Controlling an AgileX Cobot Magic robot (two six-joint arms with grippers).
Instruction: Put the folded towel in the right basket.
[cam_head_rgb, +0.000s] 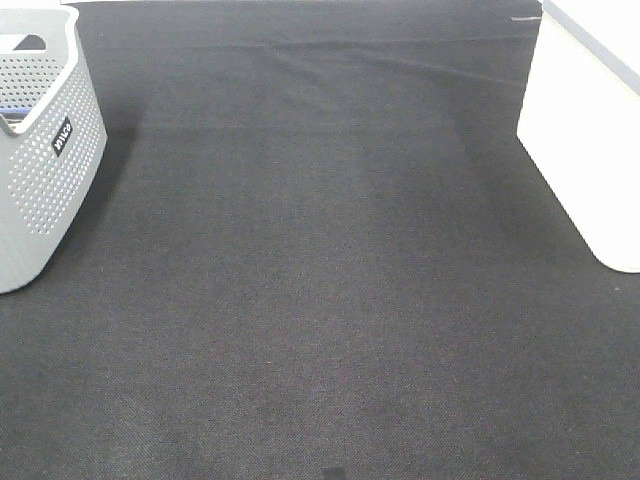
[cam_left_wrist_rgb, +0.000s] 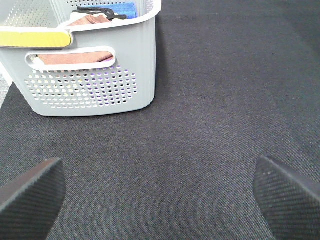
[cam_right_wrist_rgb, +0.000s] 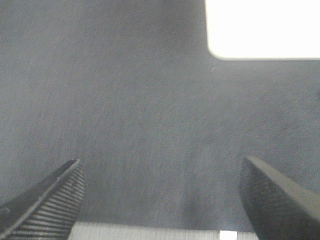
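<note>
A grey perforated basket (cam_head_rgb: 45, 170) stands at the left edge of the black cloth. In the left wrist view the grey basket (cam_left_wrist_rgb: 100, 85) holds folded towels: a reddish-brown one (cam_left_wrist_rgb: 75, 57) shows through the handle slot, with a blue one (cam_left_wrist_rgb: 125, 9) behind it. A white basket (cam_head_rgb: 585, 150) stands at the right edge; its corner shows in the right wrist view (cam_right_wrist_rgb: 260, 30). My left gripper (cam_left_wrist_rgb: 160, 200) is open and empty, a short way back from the grey basket. My right gripper (cam_right_wrist_rgb: 160, 200) is open and empty, back from the white basket. Neither gripper shows in the exterior view.
The black cloth (cam_head_rgb: 320, 280) covers the table between the two baskets. A yellow strip (cam_left_wrist_rgb: 30, 38) lies across the grey basket's rim. A black loop-shaped item (cam_left_wrist_rgb: 97, 12) lies on top of the towels.
</note>
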